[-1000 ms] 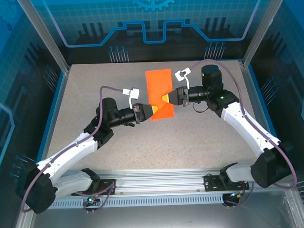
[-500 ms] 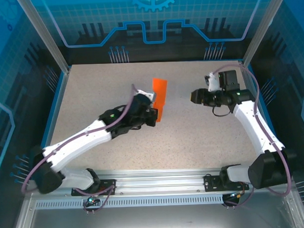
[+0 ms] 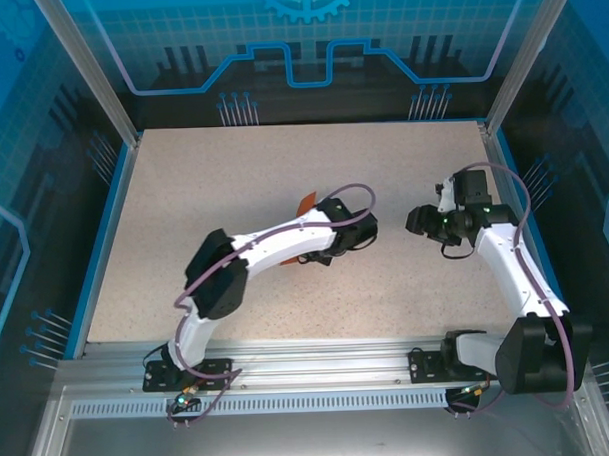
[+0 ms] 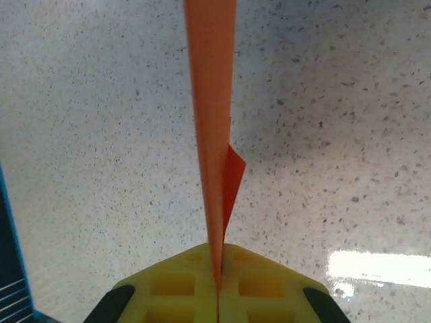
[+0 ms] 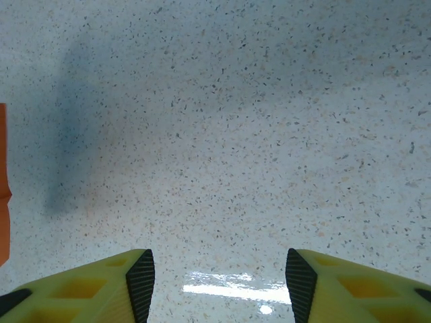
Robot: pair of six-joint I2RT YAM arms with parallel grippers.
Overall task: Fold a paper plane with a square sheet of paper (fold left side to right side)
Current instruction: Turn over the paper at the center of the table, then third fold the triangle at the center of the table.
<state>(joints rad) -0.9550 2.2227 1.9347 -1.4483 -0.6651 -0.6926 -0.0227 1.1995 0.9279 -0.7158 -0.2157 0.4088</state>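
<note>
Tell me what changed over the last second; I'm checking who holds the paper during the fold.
The right fingers let go of the orange paper, opened and drew back to the right. The left arm turned its wrist, carrying the paper, now seen edge-on from the left wrist, pinched in the shut left fingers. The table stayed as it was.
</note>
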